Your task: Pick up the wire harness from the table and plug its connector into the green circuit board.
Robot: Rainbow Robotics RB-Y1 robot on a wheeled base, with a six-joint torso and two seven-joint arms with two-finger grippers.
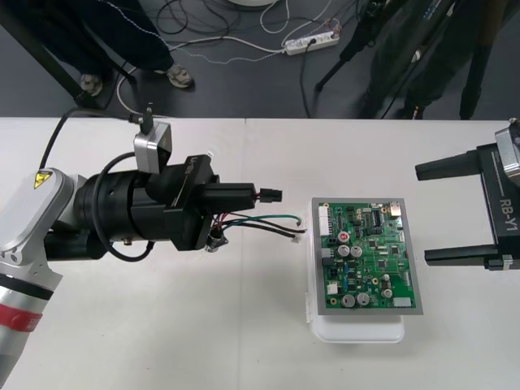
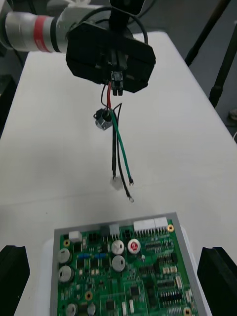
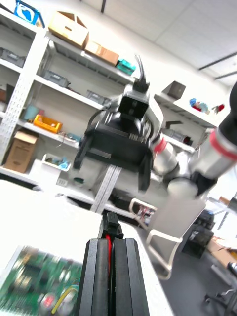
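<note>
My left gripper [image 1: 253, 195] is held level above the table, left of the green circuit board [image 1: 370, 256], and is shut on the wire harness. The small black plug [image 1: 269, 195] sticks out past its fingertips toward the board. Red, black and green wires [image 1: 264, 223] trail below it, and the round metal socket [image 1: 216, 237] hangs under the gripper. In the right wrist view the plug [image 2: 117, 84] shows between the left gripper's fingers, wires [image 2: 121, 153] dangling toward the board [image 2: 123, 271]. My right gripper [image 1: 422, 213] stands open at the board's right side.
The board rests on a white base [image 1: 357, 329] right of the table's middle. Cables and a power strip [image 1: 311, 42] lie on the dark floor beyond the far edge. Open table lies in front of the left arm.
</note>
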